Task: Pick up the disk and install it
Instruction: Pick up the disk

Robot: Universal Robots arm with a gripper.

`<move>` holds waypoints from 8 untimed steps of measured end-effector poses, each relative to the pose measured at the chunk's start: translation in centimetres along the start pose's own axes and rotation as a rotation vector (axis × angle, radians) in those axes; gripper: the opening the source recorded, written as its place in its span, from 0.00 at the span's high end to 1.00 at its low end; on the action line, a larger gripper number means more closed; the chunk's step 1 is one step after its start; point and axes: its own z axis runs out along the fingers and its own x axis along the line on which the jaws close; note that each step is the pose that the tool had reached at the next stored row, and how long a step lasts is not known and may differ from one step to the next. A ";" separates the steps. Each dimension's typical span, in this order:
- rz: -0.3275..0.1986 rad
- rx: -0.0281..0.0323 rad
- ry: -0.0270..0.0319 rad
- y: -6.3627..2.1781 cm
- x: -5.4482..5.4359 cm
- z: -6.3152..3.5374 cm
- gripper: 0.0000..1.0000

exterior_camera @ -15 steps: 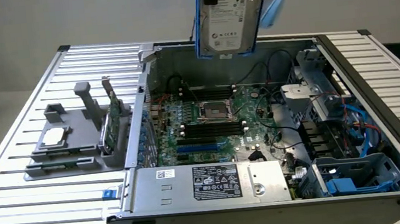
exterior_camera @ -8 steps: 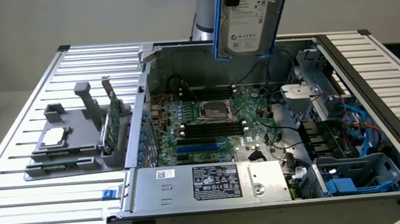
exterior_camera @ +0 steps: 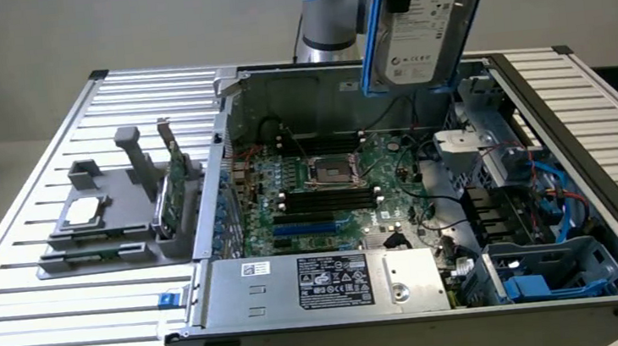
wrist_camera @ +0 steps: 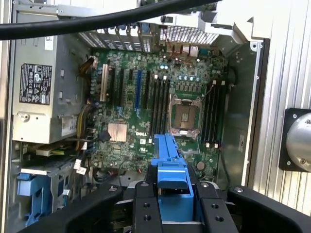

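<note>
Hanging over the case [exterior_camera: 416, 339], the disk [exterior_camera: 420, 30] is cropped above.

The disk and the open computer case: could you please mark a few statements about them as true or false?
1. The disk hangs upright above the open computer case. True.
2. The disk rests on the motherboard. False: it is held in the air, clear of the motherboard.
3. The gripper has its jaws shut on the disk's blue carrier. True.
4. The grey holder on the exterior view's left holds nothing. False: a silver chip and a green circuit card sit in it.
</note>
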 end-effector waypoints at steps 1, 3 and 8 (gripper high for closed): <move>0.000 0.0000 -0.0003 -0.44 0.2 -0.02 0.67; 0.000 0.0001 -0.0013 -1.31 0.5 -0.06 0.67; 0.000 0.0004 -0.0047 -3.27 1.6 -0.15 0.67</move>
